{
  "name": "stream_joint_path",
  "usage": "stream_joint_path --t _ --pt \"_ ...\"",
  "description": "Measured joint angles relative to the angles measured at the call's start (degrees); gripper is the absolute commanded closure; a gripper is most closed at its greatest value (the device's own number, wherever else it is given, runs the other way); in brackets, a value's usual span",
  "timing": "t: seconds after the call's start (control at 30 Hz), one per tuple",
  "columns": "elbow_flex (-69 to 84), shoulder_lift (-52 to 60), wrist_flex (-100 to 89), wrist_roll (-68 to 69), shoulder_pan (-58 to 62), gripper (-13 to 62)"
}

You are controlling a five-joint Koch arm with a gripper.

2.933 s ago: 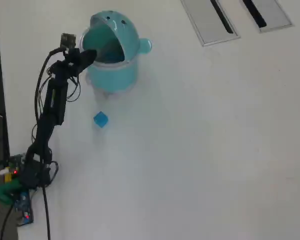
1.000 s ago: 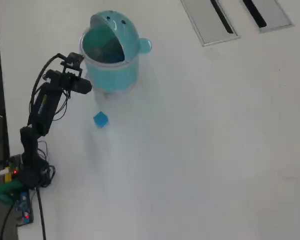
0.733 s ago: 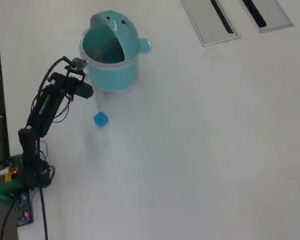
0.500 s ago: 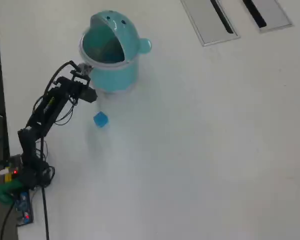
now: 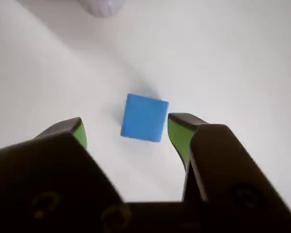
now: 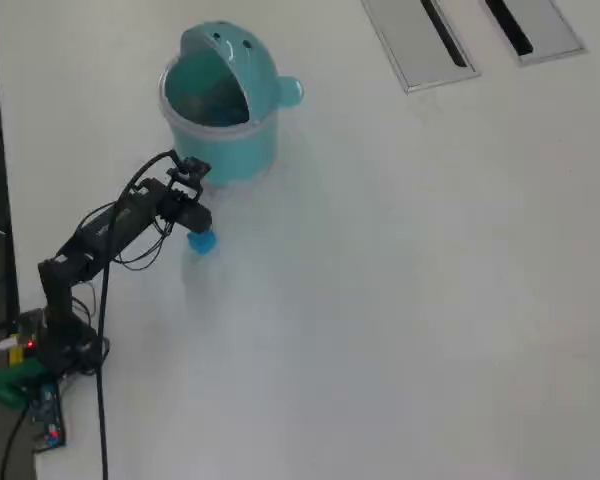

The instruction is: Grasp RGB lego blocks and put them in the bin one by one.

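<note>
bin [image 6: 220,110]: lid tipped back, contents unclear | blue block [image 5: 144,118]: on table | gripper [image 5: 127,128]: spread wide, straddling block, holding nothing

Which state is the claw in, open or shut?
Open: in the wrist view the claw's green-tipped jaws stand apart either side of the blue lego block, not touching it.

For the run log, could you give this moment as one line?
hand: open, above blue block | block: on table, untouched | bin: lid open
</note>
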Motion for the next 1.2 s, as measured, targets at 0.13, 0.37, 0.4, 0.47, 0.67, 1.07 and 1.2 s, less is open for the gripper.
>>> stream_joint_path --t 0.13,0.37,0.4,0.47,0.67,1.07,1.2 --pt "4.3 0.0 -3.4 0.0 0.2 19.1" --pt "7.7 0.0 -7.4 0.1 1.0 19.1" --pt "7.7 0.0 -7.7 0.0 1.1 19.1" --pt "7.7 0.0 -8.2 0.1 1.2 19.1" --pt "10.8 0.0 -10.3 0.1 2.7 19.1" --pt "11.4 -1.8 -13.0 0.1 3.7 19.1" --pt "11.4 -2.8 -14.0 0.2 3.3 19.1"
